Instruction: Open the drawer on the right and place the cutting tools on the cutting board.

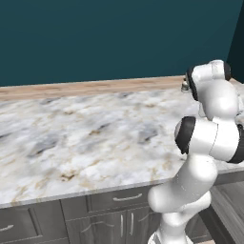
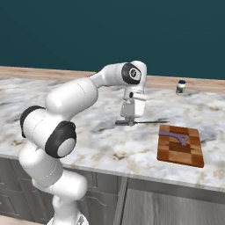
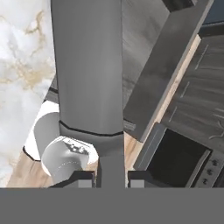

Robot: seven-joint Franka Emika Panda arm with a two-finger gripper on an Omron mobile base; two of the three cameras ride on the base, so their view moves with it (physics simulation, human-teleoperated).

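Marbled white stone tabletop (image 2: 110, 145) stretches above the open dark grey drawer (image 2: 176, 206) at the near edge. Over it, the hand (image 2: 129, 122) pinches a long, slim grey knife (image 2: 143, 121) horizontally. Farther right, the checkered wooden cutting board (image 2: 181, 151) carries a purple tool (image 2: 176, 136), a small dark-capped jar (image 2: 180, 87) beyond.

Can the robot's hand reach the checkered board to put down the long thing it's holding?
Probably yes. The gripper, shut on a long grey tool, hangs above the counter just left of the cutting board. Nothing stands between them, and only one purple tool lies on the board.
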